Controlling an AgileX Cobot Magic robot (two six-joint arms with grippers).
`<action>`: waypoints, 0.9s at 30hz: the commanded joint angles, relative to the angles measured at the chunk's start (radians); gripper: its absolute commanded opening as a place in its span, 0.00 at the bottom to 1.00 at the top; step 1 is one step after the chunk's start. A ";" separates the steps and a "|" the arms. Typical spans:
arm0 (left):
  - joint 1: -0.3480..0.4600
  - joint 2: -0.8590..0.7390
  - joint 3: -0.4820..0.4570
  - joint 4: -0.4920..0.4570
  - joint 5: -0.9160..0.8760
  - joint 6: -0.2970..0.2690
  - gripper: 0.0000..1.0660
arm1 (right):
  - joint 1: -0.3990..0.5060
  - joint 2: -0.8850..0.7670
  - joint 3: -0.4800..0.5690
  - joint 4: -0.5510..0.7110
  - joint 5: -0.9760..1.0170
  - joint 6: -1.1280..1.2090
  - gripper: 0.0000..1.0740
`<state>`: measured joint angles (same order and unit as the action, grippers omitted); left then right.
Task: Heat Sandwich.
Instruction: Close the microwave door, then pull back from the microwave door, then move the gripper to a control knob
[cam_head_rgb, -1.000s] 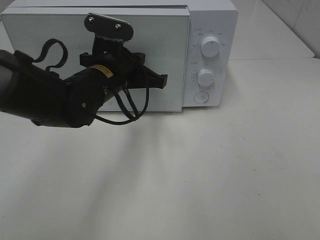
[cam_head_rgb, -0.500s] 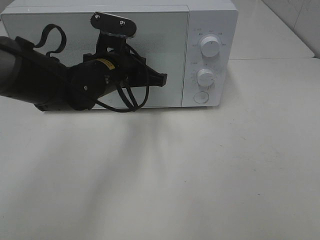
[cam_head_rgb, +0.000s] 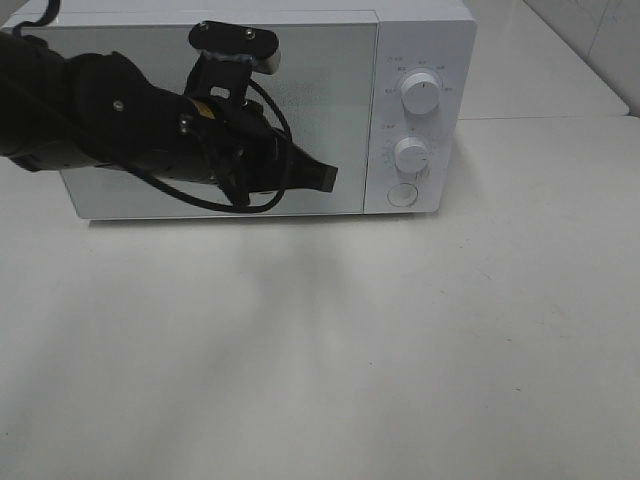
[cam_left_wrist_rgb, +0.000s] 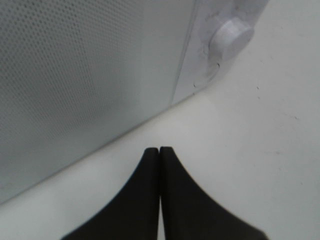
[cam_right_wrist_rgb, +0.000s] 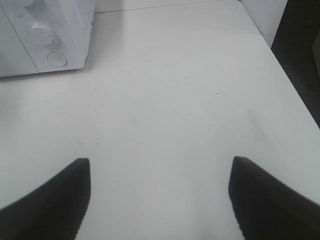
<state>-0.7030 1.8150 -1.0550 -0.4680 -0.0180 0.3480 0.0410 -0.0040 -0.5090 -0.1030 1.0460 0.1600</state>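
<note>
The left gripper (cam_left_wrist_rgb: 159, 150), jaws pressed together, is hovering before the shut door (cam_head_rgb: 330, 100) of the microwave (cam_head_rgb: 440, 40). It should be drawing back from the door, toward the left and the camera in the high view. The right gripper (cam_right_wrist_rgb: 160, 161) is hanging with jaws wide over the table (cam_right_wrist_rgb: 175, 75). The sandwich is showing nowhere, so where it lies relative to the jaws cannot be told; it is probably behind the door.

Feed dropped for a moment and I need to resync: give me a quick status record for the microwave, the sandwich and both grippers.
microwave door: closed
sandwich: not in view in any camera
left gripper: shut, empty, in front of the door's lower right part; contact cannot be told
right gripper: open, empty, over the table, away from the microwave
round button: untouched
</note>
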 joint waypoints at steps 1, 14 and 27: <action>-0.003 -0.049 0.021 0.003 0.091 -0.006 0.00 | -0.005 -0.027 0.003 0.001 -0.004 -0.004 0.69; -0.003 -0.257 0.041 0.119 0.668 -0.022 0.93 | -0.005 -0.027 0.003 0.001 -0.004 -0.005 0.69; 0.151 -0.511 0.041 0.346 0.979 -0.316 0.92 | -0.005 -0.027 0.003 0.001 -0.004 -0.005 0.69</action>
<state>-0.5850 1.3320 -1.0150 -0.1440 0.9240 0.0570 0.0410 -0.0040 -0.5090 -0.1030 1.0460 0.1600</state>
